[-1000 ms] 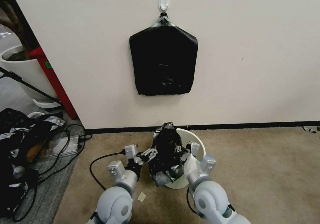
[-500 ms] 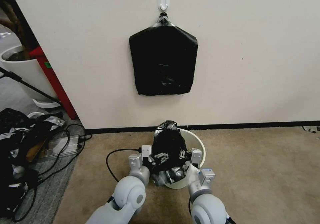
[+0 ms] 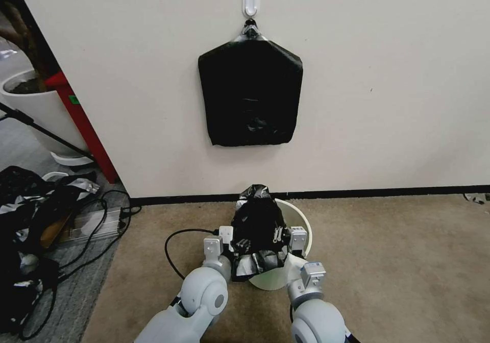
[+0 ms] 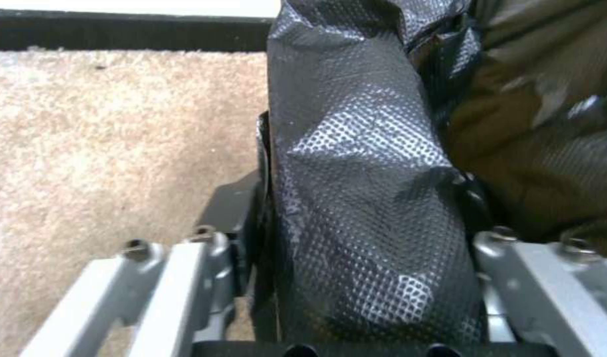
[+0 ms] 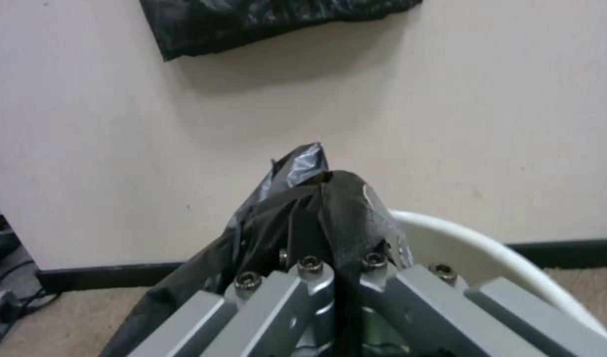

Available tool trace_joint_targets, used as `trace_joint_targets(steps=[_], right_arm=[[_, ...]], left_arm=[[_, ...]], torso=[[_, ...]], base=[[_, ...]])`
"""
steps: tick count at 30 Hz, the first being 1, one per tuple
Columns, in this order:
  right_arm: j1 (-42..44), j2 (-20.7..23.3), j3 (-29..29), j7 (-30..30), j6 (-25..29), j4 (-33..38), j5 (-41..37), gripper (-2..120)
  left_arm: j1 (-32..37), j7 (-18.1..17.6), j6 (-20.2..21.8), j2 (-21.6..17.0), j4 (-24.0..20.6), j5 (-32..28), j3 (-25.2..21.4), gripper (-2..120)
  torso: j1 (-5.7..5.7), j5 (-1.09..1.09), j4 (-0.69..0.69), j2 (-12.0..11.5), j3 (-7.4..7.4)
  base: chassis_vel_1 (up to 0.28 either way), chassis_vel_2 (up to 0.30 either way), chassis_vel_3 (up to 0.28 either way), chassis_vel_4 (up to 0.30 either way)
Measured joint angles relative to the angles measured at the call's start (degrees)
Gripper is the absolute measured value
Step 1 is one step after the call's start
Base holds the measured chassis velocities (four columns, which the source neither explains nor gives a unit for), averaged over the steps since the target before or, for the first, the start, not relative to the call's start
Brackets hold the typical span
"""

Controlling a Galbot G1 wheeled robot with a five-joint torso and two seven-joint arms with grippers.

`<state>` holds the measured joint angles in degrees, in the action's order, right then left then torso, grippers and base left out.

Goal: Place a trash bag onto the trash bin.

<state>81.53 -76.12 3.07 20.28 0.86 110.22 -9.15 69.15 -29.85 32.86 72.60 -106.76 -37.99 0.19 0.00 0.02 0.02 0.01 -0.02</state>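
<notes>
Clamped in right gripper, with left gripper [image 3: 236, 241] closing on it, over the near rim of the cream-white round plastic trash bin [image 3: 300, 219], thin glossy black plastic trash bag [image 3: 258, 225] likely to tear or slip if stretched unevenly.

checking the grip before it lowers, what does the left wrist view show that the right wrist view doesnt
Left wrist view alone: the left gripper closing on a fold of the trash bag, with bare carpet beside it. Right wrist view alone: the right gripper pinching the bag's film, the trash bin rim, and the hanging pack of bags on the wall. Both: the trash bag between the fingers and the black baseboard.
</notes>
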Motion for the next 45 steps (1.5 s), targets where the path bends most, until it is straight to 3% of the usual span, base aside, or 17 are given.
trace_joint_targets(steps=[7, 9, 10, 11, 13, 14, 18, 19, 21, 24, 25, 29, 37, 41, 43, 44, 45], right_arm=[[0.0, 0.0, 0.6, 0.0, 2.1, -1.4, 4.2, 0], [0.0, 0.1, 1.2, 0.0, 3.3, -2.4, 6.3, 0], [0.0, 0.1, 1.2, 0.0, 3.3, -2.4, 6.3, 0], [-0.1, 0.1, 1.6, 0.0, 3.8, -2.7, 7.1, 0], [-0.7, 0.5, 3.5, 0.0, 5.0, -3.1, 8.2, 0], [-0.7, 0.5, 3.5, 0.0, 5.0, -3.1, 8.2, 0], [-2.0, 1.1, 6.3, 0.1, 4.1, -2.6, 5.0, 0], [-2.0, 1.1, 6.3, 0.1, 4.1, -2.6, 5.0, 0], [-2.5, 2.2, 8.0, 1.2, 0.7, -2.1, 0.7, 0], [-2.5, 3.0, 8.4, 3.2, -2.4, -1.7, -4.4, 0], [-2.5, 3.0, 8.4, 3.2, -2.4, -1.7, -4.4, 0], [-0.4, 4.4, 7.0, 7.2, -7.9, -1.2, -17.0, 0], [3.4, 4.5, 2.3, 6.8, -7.2, -0.4, -21.0, 0], [4.7, 3.8, -2.1, 5.7, -4.9, -0.3, -17.6, 0], [3.8, 3.1, -2.7, 5.6, -2.1, -3.5, -7.6, 8], [3.8, 3.1, -2.7, 5.6, -2.1, -3.5, -7.6, 8], [3.2, 2.6, -2.4, 5.6, -0.2, -6.0, -1.5, 14]], left_arm=[[-0.1, -1.3, 1.0, -0.1, 0.9, 0.3, -0.5, 26], [0.3, 0.4, -0.2, -0.5, 0.9, 1.6, -1.2, 14], [0.3, 0.4, -0.2, -0.5, 0.9, 1.6, -1.2, 14], [0.7, 1.9, -0.9, -0.8, 0.7, 2.7, -1.6, 11], [2.1, 8.4, -4.1, -2.3, -0.5, 8.0, -2.9, 7], [2.1, 8.4, -4.1, -2.3, -0.5, 8.0, -2.9, 7], [3.8, 15.3, -9.3, -4.7, -2.2, 16.5, -5.9, 5], [3.8, 15.3, -9.3, -4.7, -2.2, 16.5, -5.9, 5], [5.0, 19.5, -13.5, -6.0, -3.0, 20.4, -7.9, 5], [5.7, 21.1, -16.8, -6.2, -3.5, 21.0, -9.3, 5], [5.7, 21.1, -16.8, -6.2, -3.5, 21.0, -9.3, 5], [5.6, 21.5, -22.4, -4.4, -4.0, 17.0, -11.5, 5], [4.0, 18.1, -23.5, -2.4, -4.3, 9.4, -11.9, 5], [3.1, 15.7, -22.1, -1.5, -4.3, 6.5, -11.7, 5], [2.9, 15.0, -20.9, -1.2, -4.3, 5.0, -11.6, 5], [2.9, 15.0, -20.9, -1.2, -4.3, 5.0, -11.6, 5], [2.8, 14.9, -20.4, -1.2, -4.5, 4.4, -11.5, 5]], torso=[[0.0, 0.01, 0.01, 0.0, -0.01], [0.0, -0.01, 0.0, 0.0, 0.0], [0.0, -0.01, 0.0, 0.0, 0.0], [0.0, -0.03, -0.01, 0.0, 0.01], [0.01, -0.09, -0.06, 0.0, 0.03], [0.01, -0.09, -0.06, 0.0, 0.03], [0.01, -0.05, -0.02, 0.0, 0.03], [0.01, -0.05, -0.02, 0.0, 0.03], [0.01, -0.03, -0.02, 0.0, 0.03], [0.01, -0.01, -0.02, 0.0, 0.02], [0.01, -0.01, -0.02, 0.0, 0.02], [0.0, -0.01, -0.02, 0.0, 0.02], [0.01, -0.02, -0.02, 0.0, 0.02], [0.01, -0.03, -0.02, 0.0, 0.01], [0.01, -0.21, 0.04, 0.0, 0.01], [0.01, -0.21, 0.04, 0.0, 0.01], [0.01, -0.18, 0.02, 0.0, 0.01]], base=[[0.0, 0.0, 0.0, 0.0], [0.0, 0.0, 0.0, 0.0], [0.0, 0.0, 0.0, 0.0], [0.0, 0.0, 0.0, 0.0], [0.0, 0.0, 0.0, 0.0], [0.0, 0.0, 0.0, 0.0], [0.0, 0.0, 0.0, 0.0], [0.0, 0.0, 0.0, 0.0], [0.0, 0.0, 0.0, 0.0], [0.0, 0.0, 0.0, 0.0], [0.0, 0.0, 0.0, 0.0], [0.0, 0.0, 0.0, 0.0], [0.0, 0.0, 0.0, 0.0], [0.0, 0.0, 0.0, 0.0], [0.0, 0.0, 0.0, 0.0], [0.0, 0.0, 0.0, 0.0], [0.0, 0.0, 0.0, 0.0]])
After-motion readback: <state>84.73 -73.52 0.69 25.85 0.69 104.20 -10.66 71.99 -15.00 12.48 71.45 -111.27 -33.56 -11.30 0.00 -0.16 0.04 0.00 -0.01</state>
